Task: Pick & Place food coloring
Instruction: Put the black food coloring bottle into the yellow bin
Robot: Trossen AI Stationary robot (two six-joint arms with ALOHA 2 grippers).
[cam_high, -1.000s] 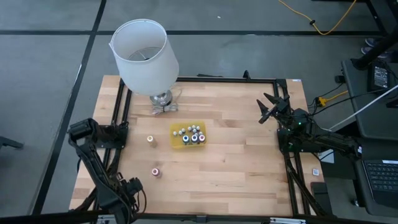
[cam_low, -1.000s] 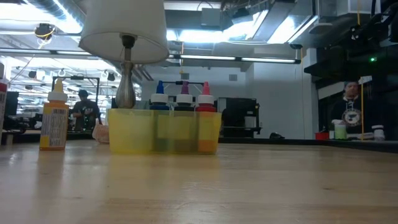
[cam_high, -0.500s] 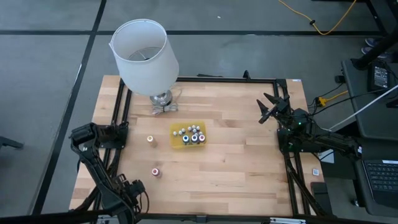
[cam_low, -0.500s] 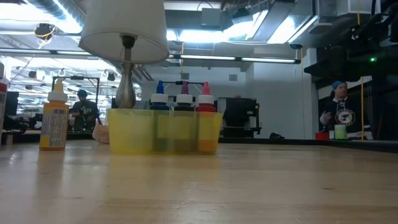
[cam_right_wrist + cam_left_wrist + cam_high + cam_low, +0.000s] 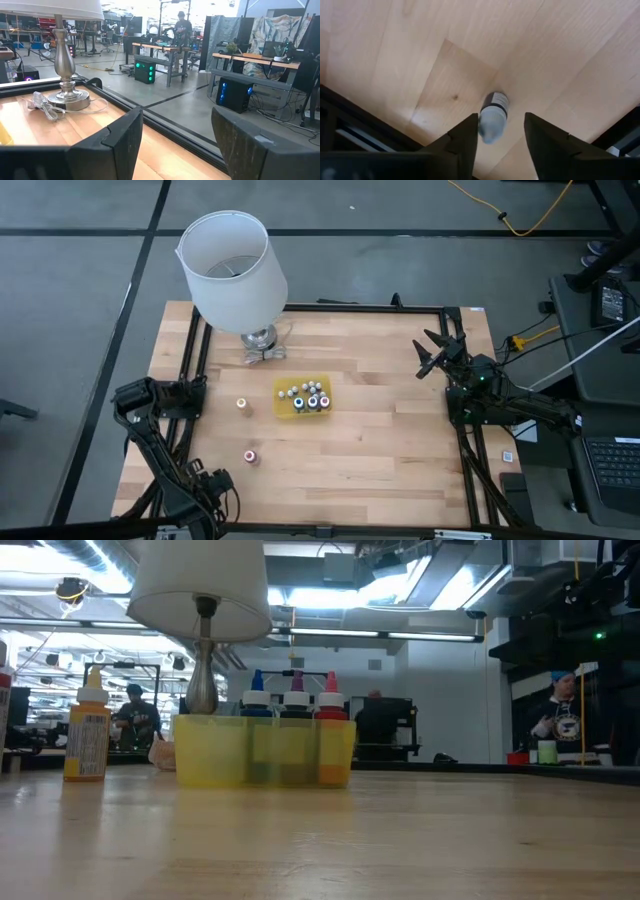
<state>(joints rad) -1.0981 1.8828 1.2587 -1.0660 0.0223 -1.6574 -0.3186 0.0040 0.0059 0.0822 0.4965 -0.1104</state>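
Reaching: left end effector at the near-left tabletop corner, fingers parted astride a small whitish dark-banded food coloring bottle standing upright, not gripping.
Next move: likely squeeze, lift, carry to the tray.
Yellow rectangular plastic tray: mid-tabletop, holding a cluster of bottles.
Loose bottles: orange-labelled one and red-topped one, both left of the tray.
Right end effector: waiting far-right, spread, empty.
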